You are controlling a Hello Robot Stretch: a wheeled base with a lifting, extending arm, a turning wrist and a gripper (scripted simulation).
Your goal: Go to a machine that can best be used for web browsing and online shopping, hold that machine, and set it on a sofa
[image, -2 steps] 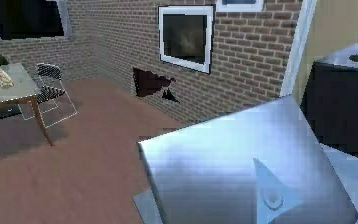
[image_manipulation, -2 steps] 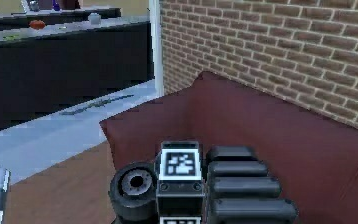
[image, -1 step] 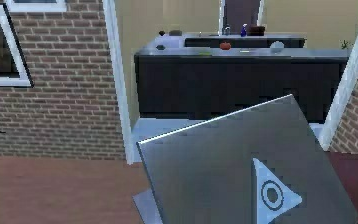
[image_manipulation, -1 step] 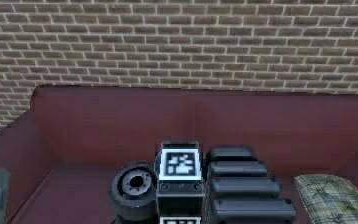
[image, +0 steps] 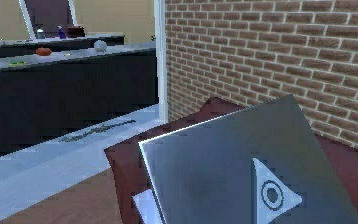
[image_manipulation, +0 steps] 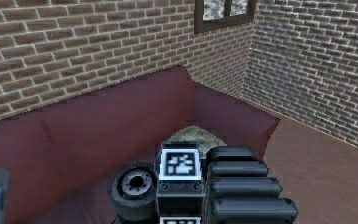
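Laptop: you see the laptop (image: 237,165) as a big grey slab, tilted, in the forward view's lower right, in front of the dark red sofa (image_manipulation: 97,130). It hangs from the gripper. A grey corner at the arm side view's left edge may be the same machine.
Gripper: the dark round body of the gripper (image_manipulation: 137,190) is low in the arm side view, left of the white marker square (image_manipulation: 182,165), with the sofa seat behind it.
Fingers: you cannot tell if they are spread or pressed on something, but the gripper holds the laptop.
Step in hand: I judge it is the last one, setting the laptop on the sofa.
Risk, seat edge: the slab seems near the sofa's front edge. If it is let go there, it can slide off to the floor (image: 47,165).
Risk, cushion: a patterned cushion (image_manipulation: 194,137) lies just beyond the arm (image_manipulation: 237,185). A laptop set half on it will rest crooked and may tip.
Risk, reach: the sofa back and the brick wall (image_manipulation: 87,40) are close behind. Extending too far can push the laptop into them.
Risk, sight: the slab covers much of the forward view, so you judge the height poorly.
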